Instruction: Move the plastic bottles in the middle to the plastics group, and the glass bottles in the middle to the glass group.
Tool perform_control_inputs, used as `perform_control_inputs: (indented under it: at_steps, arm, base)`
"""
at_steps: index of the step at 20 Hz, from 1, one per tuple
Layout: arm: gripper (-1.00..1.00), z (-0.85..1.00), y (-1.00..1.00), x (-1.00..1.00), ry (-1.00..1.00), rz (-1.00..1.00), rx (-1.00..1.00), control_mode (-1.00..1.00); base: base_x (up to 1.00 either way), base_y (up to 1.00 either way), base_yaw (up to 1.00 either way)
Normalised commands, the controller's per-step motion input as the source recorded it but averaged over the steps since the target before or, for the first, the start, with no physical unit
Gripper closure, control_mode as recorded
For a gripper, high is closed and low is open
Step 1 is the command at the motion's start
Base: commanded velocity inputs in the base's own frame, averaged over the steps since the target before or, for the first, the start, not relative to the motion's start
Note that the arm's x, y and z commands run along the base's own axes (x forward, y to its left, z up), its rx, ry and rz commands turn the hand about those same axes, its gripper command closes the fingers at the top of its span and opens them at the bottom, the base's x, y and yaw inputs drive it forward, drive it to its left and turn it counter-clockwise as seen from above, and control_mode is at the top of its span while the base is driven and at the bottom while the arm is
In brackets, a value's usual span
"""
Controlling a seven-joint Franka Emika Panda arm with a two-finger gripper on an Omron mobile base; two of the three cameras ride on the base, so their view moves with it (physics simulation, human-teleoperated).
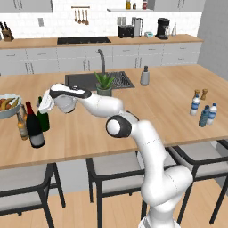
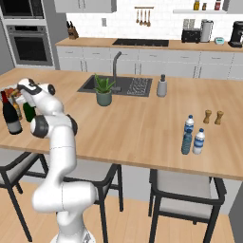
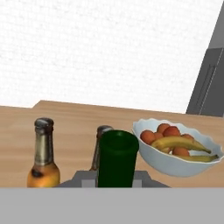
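Observation:
My gripper [image 1: 45,106] is shut on the neck of the slim dark green glass bottle [image 1: 43,119], at the island's left end. In the hand view the green neck [image 3: 117,158] stands between my fingers. The black glass bottle with a red foil top [image 1: 34,128] stands just in front of it. Beside them is the glass group, an amber bottle [image 3: 43,158] with a second one [image 3: 100,142] half hidden behind the green neck. Far right, the blue-tinted plastic bottle [image 1: 204,116] stands among the plastics group [image 1: 194,105].
A white fruit bowl [image 1: 6,112] with bananas and oranges sits at the island's left edge, close behind the bottles. A potted plant [image 1: 104,84] and the sink [image 1: 80,81] lie mid-island. Two brown shakers [image 1: 200,94] stand behind the plastics. Chairs line the near side.

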Motion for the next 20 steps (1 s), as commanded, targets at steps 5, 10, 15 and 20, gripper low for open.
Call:
perform_control_inputs:
  at_steps: [5,10,15,20]
  arm:
    - [1.0,-0.14,0.05,0.03,0.0,0.04,0.0,-1.0]
    - [1.0,-0.19,0.13,0.0,0.0,0.03,0.0,-1.0]
    - [1.0,0.0,0.01,0.0,0.0,0.01,0.0,-1.0]
    - [1.0,0.0,0.0,-0.04,0.0,0.0,0.0,-1.0]
  base:
    - [0.0,0.0,0.0]
    - [0.0,0.0,0.0]
    - [0.0,0.0,0.0]
    - [0.0,0.0,0.0]
